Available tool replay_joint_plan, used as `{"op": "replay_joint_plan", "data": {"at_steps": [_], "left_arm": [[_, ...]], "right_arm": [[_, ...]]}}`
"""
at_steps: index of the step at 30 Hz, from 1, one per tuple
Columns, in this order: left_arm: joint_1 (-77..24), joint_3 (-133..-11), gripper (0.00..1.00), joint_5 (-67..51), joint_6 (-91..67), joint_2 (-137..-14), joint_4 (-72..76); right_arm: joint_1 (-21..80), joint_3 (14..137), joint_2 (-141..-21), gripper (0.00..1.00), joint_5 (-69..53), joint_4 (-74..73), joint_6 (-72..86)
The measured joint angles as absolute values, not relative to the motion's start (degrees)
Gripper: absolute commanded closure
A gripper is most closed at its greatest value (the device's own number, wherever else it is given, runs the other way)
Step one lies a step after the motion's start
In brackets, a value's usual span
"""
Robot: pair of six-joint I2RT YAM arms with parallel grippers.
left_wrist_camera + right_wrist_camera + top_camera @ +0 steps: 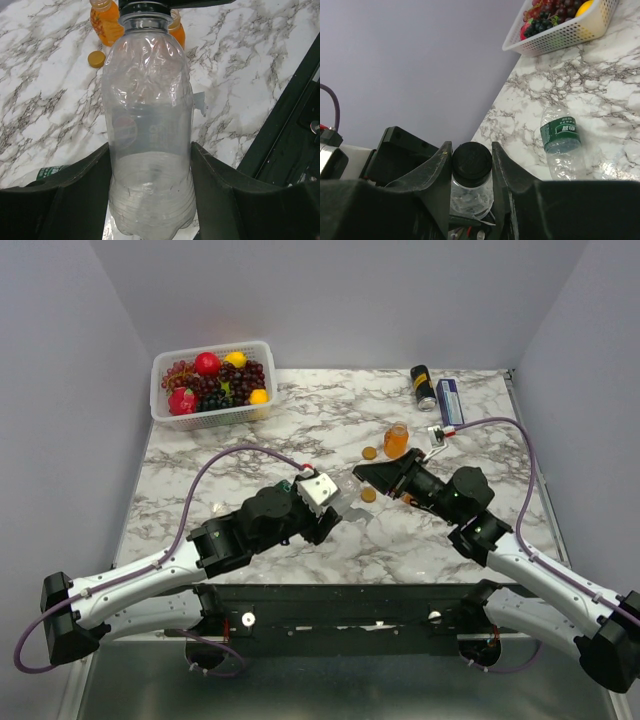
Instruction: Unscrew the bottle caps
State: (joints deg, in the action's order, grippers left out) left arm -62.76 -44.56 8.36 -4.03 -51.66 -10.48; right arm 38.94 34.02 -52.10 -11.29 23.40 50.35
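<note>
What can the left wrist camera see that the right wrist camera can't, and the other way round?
Only the left wrist: two orange juice bottles and a loose orange cap. Only the right wrist: the fruit basket. Both: the clear bottle, gripped by the left fingers, its dark cap between the right fingers, and the marble table.

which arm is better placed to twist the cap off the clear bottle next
Right: the right tool is closed on the black cap, while the left tool clamps the clear bottle, steadying it.
</note>
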Motion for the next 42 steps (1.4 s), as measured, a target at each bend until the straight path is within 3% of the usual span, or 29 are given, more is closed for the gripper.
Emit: {"op": "replay_joint_plan", "data": {"at_steps": [7, 22, 33, 37, 40, 42], "left_arm": [[-60.62, -44.56, 0.55, 2.13, -3.92, -51.59, -11.09], [-47.00, -44.53, 0.58, -39.66, -9.82, -52.14, -8.49], [-45.10, -43.27, 0.65, -54.50, -13.85, -55.81, -3.99], [-44.95, -42.92, 0.67, -54.65, -14.17, -55.86, -4.01], [-44.95, -43.09, 0.67, -51.75, -12.38, -55.86, -5.54], [-45.12, -43.31, 0.67, -48.05, -11.00, -55.86, -6.74]], "right_arm": [[38.46, 32.27, -52.03, 0.99, -14.94, 27.97, 46.78], [36.32, 31.51, -52.01, 0.99, -38.98, 42.89, 37.43], [36.29, 30.13, -52.60, 0.99, -48.23, 48.71, 35.46], [35.97, 29.52, -52.07, 0.79, -48.42, 48.82, 35.46], [35.83, 29.52, -51.44, 0.50, -47.42, 46.68, 34.94], [35.57, 29.52, -50.87, 0.37, -45.58, 43.92, 34.30]]}}
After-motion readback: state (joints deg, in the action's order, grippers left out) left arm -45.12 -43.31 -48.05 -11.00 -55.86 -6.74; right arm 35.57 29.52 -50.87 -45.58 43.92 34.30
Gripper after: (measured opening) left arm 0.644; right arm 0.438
